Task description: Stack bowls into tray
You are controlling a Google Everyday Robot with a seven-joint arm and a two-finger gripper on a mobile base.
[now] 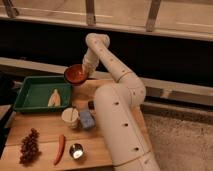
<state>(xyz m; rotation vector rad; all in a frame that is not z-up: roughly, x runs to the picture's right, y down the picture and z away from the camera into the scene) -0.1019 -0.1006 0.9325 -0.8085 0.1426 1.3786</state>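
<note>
My arm (120,112) rises thick from the near right, bends at the elbow and reaches far and to the left. There the wrist turns downward, and my gripper (83,70) hangs at its end, clamped on the tilted bowl (75,75).

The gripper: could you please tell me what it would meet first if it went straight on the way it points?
Pointing down-left, the gripper holds the bowl over the table, just right of the tray; it would probably meet the table top first, though depth is unclear.
</note>
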